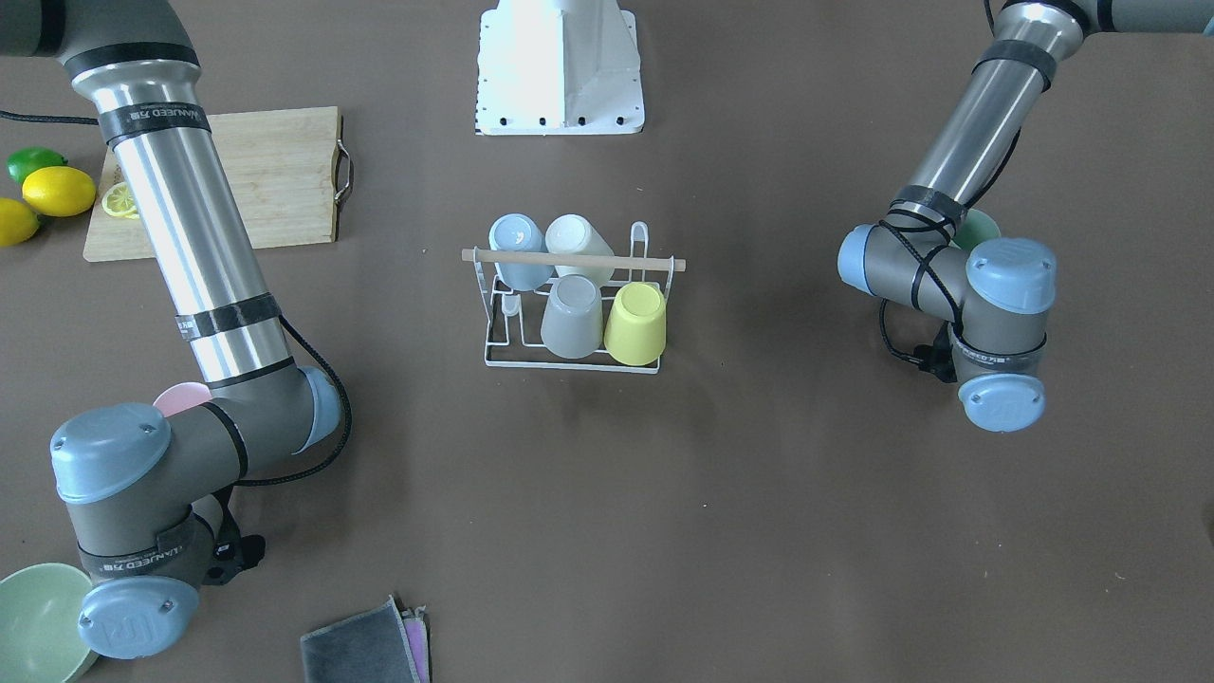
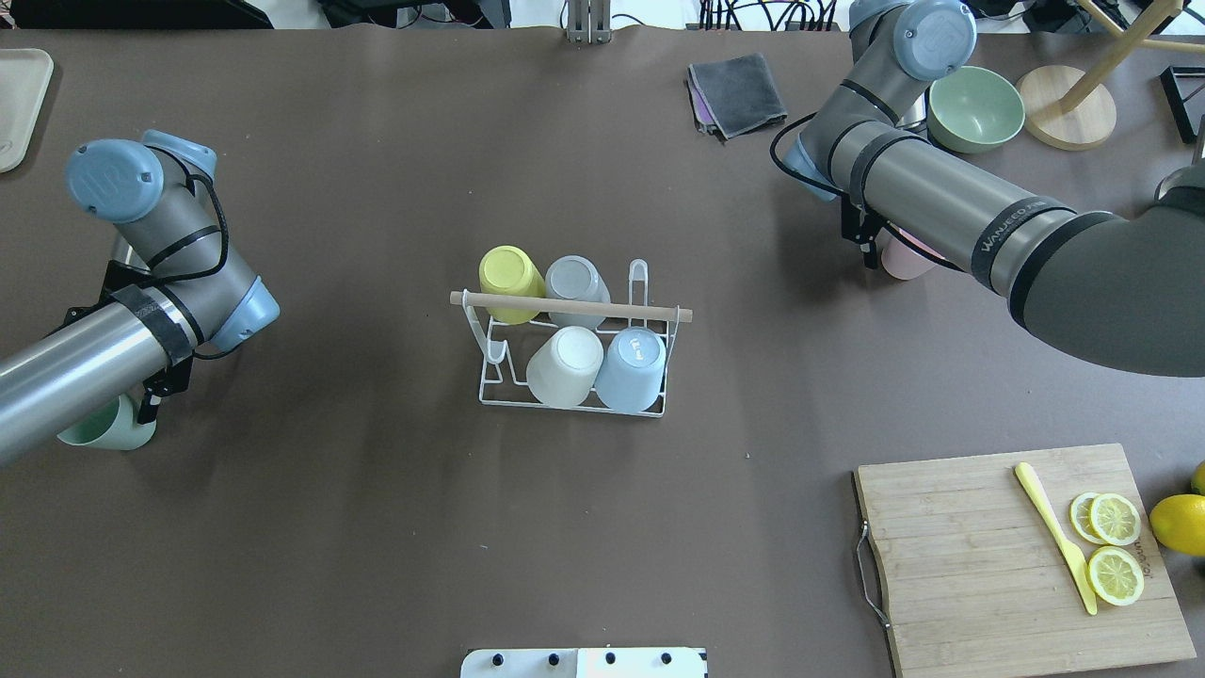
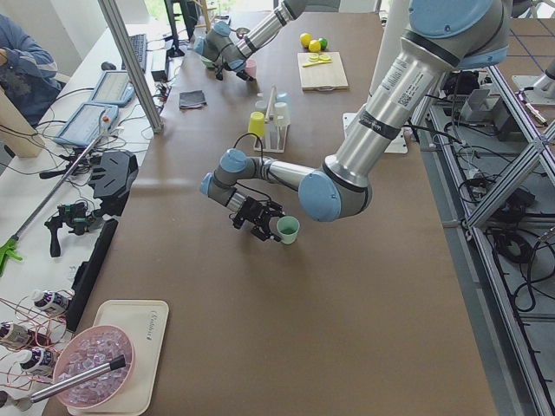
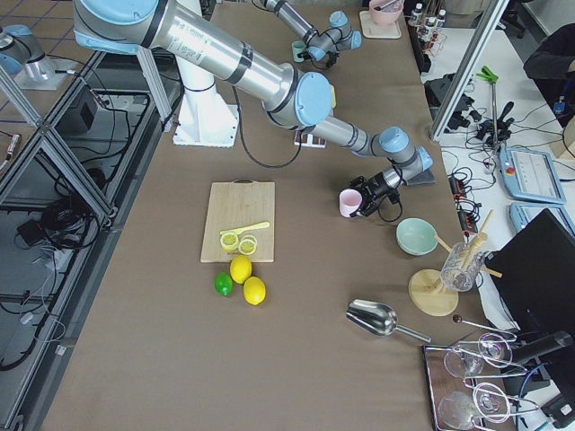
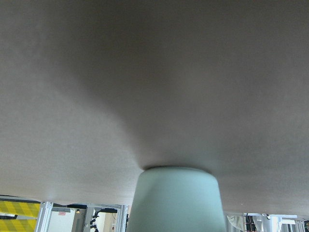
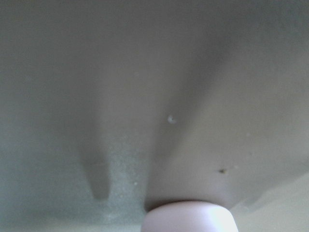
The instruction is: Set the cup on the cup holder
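The white wire cup holder (image 2: 490, 399) with a wooden rod (image 2: 565, 306) stands mid-table and also shows in the front view (image 1: 569, 258). It carries a yellow (image 2: 510, 270), a grey (image 2: 576, 280), a cream (image 2: 565, 363) and a blue cup (image 2: 633, 365), all upside down. A mint green cup (image 2: 99, 431) stands upright on the table at my left gripper (image 3: 264, 227) and fills the bottom of the left wrist view (image 5: 176, 200). A pink cup (image 2: 904, 262) stands at my right gripper (image 4: 367, 199). Both grippers' fingers are open.
A cutting board (image 2: 960, 565) with lemon slices and a yellow knife lies front right, whole lemons (image 1: 57, 190) beside it. A green bowl (image 2: 974, 108), a wooden stand (image 2: 1064, 118) and folded cloths (image 2: 739, 92) lie behind the right arm. A tray (image 2: 19, 104) is far left.
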Motion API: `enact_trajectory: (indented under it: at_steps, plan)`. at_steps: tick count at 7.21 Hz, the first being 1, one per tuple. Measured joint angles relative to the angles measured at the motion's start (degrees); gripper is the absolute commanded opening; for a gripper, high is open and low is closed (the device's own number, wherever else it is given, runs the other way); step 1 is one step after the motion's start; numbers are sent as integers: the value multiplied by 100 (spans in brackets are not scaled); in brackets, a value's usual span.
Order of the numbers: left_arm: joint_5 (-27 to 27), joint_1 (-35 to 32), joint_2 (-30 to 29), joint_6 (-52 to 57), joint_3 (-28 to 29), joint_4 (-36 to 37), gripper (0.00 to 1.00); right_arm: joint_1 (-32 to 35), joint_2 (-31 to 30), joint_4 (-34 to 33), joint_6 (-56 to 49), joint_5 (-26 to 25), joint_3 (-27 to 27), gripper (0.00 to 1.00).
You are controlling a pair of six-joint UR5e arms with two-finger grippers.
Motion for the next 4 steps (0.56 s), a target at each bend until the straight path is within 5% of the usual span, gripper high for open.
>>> enact_trajectory:
  at_steps: [2,4]
  plan:
    - [-6,8,40,3,0,4,92,-9,3,-8,7,-11,-14,98]
    - [-9,10,59,3,0,10,92,-11,36,-73,12,-14,-18,54]
